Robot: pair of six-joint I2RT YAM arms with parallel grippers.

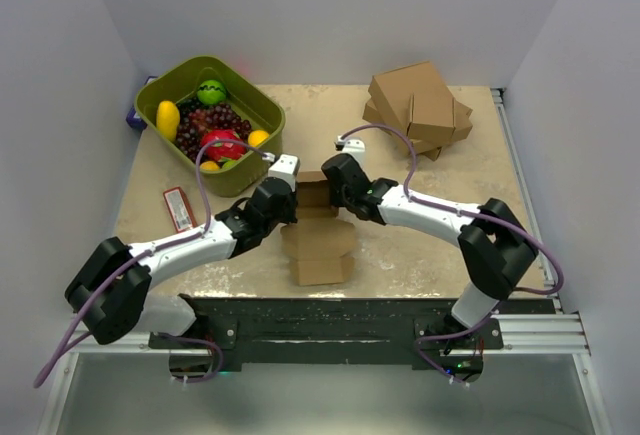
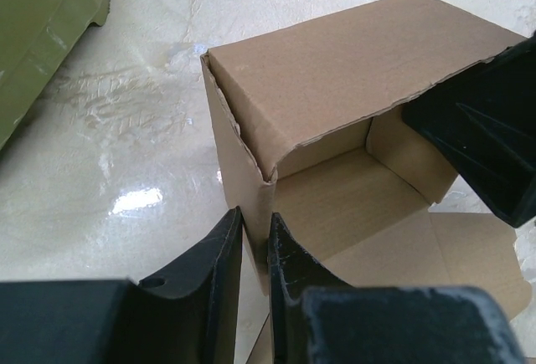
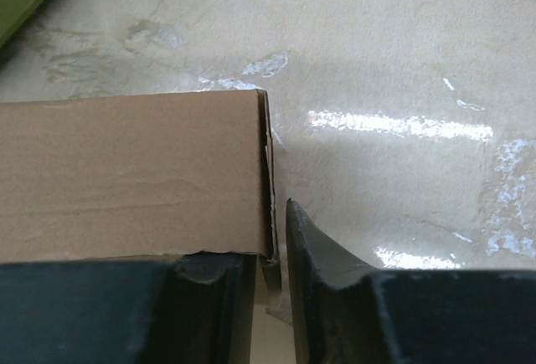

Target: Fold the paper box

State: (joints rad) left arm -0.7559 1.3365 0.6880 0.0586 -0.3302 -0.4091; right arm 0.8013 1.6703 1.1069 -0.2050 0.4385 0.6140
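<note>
Looking down from above, I am finding the paper box (image 1: 320,247) near the front edge of the table (image 1: 320,120). Its raised part is sitting between the two arms and its flat flaps are lying toward me. Well to the left of the box a red packet (image 1: 178,208) is lying flat. Behind and left of the box a green basket (image 1: 258,107) of fruit (image 1: 212,127) is sitting near, leaving only a narrow lane of bare table on that side.

The left gripper (image 2: 255,243) is working at the box's left wall by the corner. One finger is inside, one outside, and both are pressing on the cardboard, so it is clamped on that wall. A panel is leaning over the open cavity, and a black piece of the other arm is covering the box's right corner.

The right gripper (image 3: 270,238) is straddling the box's right wall with its fingers slightly apart. A thin dark sliver is showing between the wall and the outer finger, and the tip of the inner finger is hiding behind the panel.

Right of the box, bare table is running out to the edge. A pile of cartons (image 1: 420,110) is sitting behind and right of the box, well apart. From above, the wrists are hiding both sets of fingertips.
</note>
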